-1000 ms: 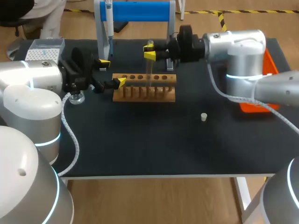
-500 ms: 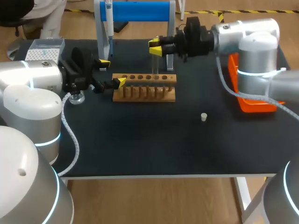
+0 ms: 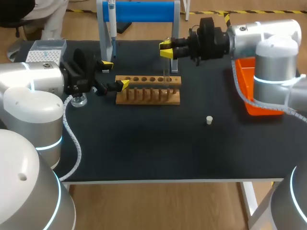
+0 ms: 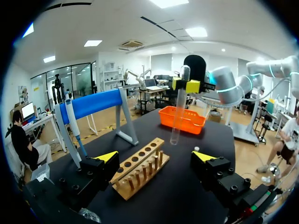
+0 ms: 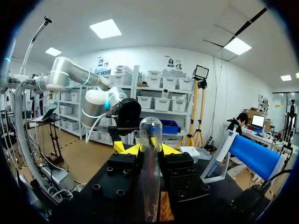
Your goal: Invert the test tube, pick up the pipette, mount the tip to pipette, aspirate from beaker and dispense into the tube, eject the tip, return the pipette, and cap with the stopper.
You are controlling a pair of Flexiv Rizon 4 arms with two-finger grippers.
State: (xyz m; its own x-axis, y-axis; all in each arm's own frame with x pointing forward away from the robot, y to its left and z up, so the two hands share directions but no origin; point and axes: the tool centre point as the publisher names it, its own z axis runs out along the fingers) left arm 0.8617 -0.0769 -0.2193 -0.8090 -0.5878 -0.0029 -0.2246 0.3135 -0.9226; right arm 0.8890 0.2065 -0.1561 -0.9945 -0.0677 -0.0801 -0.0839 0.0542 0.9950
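The right hand [image 3: 166, 49] [image 4: 183, 85] [image 5: 150, 148] is closed on the glass test tube [image 3: 166, 72] [image 4: 178, 107] [image 5: 150, 158], its yellow-tipped fingers pressing the tube from both sides near one end. The tube hangs close to upright, a little tilted, with its lower end over the right end of the wooden rack [image 3: 148, 91] [image 4: 140, 172]; whether it touches the rack cannot be told. The right arm comes in from the right, held level above the back of the dark surface [image 3: 144, 143]. The left hand [image 3: 114, 74] [image 4: 155, 156] is held well up at the rack's left end, its fingers spread wide and holding nothing, with the rack lying ahead of them. Just beside the left arm stands the small glass beaker [image 3: 79, 100]. Behind the rack, the pipette [image 3: 110, 28] [image 4: 74, 130] hangs on the blue stand [image 3: 139, 12] [image 4: 93, 105]. The white stopper [image 3: 209, 120] lies alone on the surface, well to the right of the rack. An orange tray [image 3: 244, 72] [image 4: 182, 119] rests at the surface's right edge, partly under the right arm.
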